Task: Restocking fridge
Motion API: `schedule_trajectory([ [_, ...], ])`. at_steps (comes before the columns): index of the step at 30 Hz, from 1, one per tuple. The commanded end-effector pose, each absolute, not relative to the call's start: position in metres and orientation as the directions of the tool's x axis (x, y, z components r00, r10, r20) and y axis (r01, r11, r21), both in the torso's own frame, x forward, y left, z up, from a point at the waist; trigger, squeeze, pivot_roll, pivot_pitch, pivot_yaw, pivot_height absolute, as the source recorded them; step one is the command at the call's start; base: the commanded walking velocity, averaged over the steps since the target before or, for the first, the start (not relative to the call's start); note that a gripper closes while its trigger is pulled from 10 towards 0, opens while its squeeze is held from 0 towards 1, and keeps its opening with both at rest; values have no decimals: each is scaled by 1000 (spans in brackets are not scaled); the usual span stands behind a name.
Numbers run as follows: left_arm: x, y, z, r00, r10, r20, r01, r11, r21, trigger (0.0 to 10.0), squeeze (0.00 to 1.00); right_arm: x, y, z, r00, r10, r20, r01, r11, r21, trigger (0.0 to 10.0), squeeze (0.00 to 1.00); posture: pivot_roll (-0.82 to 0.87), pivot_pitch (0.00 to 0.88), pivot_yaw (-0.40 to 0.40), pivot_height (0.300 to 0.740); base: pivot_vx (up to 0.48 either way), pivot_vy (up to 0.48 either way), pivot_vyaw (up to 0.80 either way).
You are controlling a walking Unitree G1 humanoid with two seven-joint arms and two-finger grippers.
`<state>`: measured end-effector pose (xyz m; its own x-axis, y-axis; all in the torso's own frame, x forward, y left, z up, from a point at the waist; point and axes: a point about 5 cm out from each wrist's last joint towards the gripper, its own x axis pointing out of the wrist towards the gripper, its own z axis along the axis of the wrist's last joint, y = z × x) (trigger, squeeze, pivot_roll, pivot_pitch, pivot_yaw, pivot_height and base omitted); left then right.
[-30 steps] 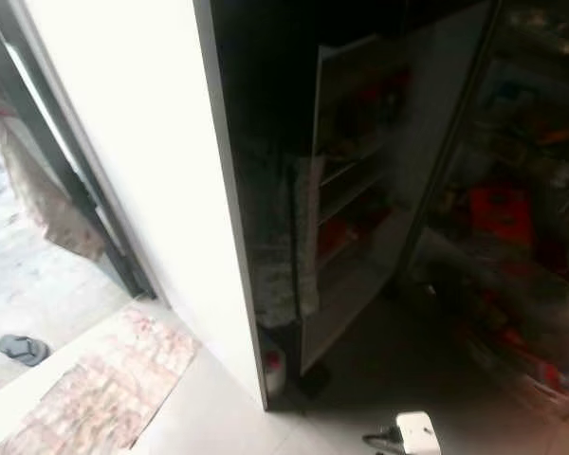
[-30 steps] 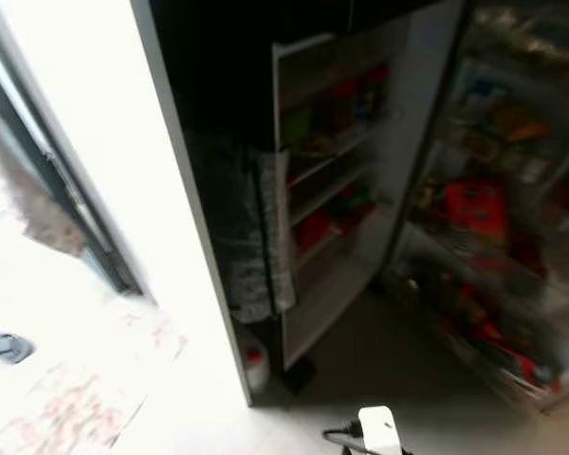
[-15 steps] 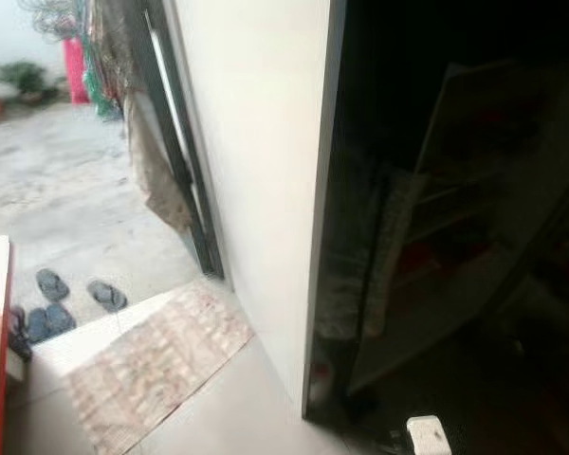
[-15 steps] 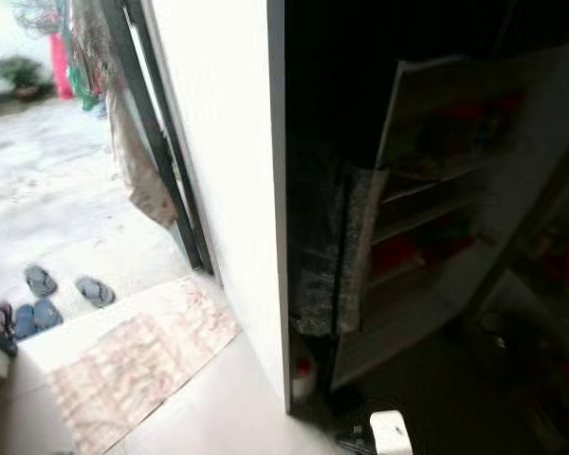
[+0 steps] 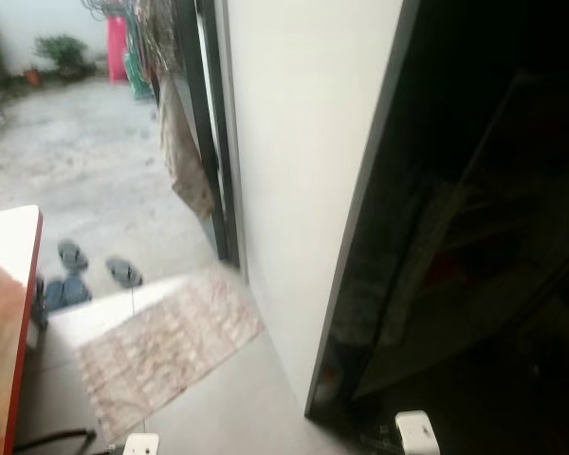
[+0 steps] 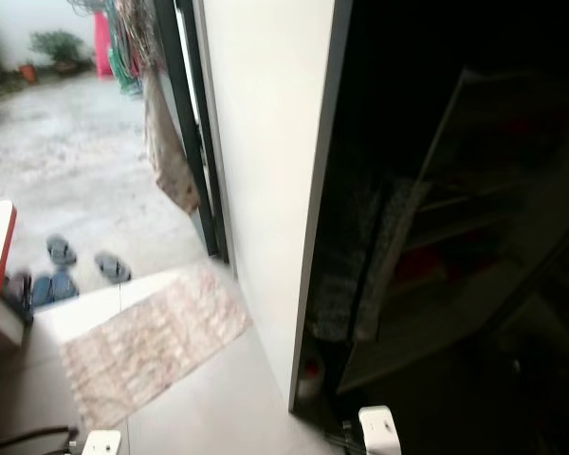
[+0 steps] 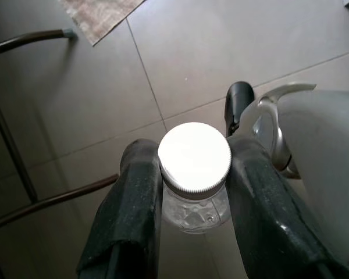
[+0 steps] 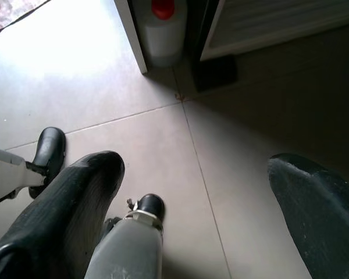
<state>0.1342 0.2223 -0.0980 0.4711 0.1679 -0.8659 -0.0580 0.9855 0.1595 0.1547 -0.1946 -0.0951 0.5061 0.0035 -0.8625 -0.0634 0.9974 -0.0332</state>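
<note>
Head views: white wall (image 5: 294,152) beside the dark open fridge (image 6: 455,237); patterned mat (image 5: 166,351) on the floor.
Left wrist view: left gripper (image 7: 195,174) clamps a clear jar (image 7: 195,174), white lid between its fingers.
Right wrist view: right gripper (image 8: 192,192) spread wide, empty, above tile; red-capped white bottle (image 8: 161,26) beyond its fingertips.
</note>
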Motion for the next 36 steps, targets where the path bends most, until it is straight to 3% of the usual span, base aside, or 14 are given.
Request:
schedule_trajectory([
  [1, 127, 226, -100, 453, 171, -875, -42, 984, 170, 10000, 0, 147, -199, -98, 479, -8, -878, -58, 997, -41, 10000, 0, 46, 0, -11, 740, 0, -244, 0],
  [8, 107, 242, -101, 430, 188, -883, -55, 982, 183, 10000, 0, 148, -198, -97, 487, -2, -874, -85, 995, -49, 10000, 0, 47, 0, -17, 740, 0, -255, 213],
  [17, 112, 222, -105, 435, 171, -884, -47, 985, 167, 10000, 0, 148, -197, -97, 484, 1, -875, -63, 997, -34, 10000, 0, 46, 0, -17, 740, 0, -285, 320],
  [29, 116, 235, -101, 440, 182, -879, -50, 983, 179, 10000, 0, 157, -190, -95, 499, 15, -867, -80, 996, -28, 10000, 0, 40, 0, -11, 740, 0, -289, 0],
  [36, 117, 222, -103, 442, 167, -882, -36, 985, 168, 10000, 0, 159, -188, -95, 501, 21, -865, -90, 996, -28, 10000, 0, 40, 0, -11, 740, 0, -290, 0],
])
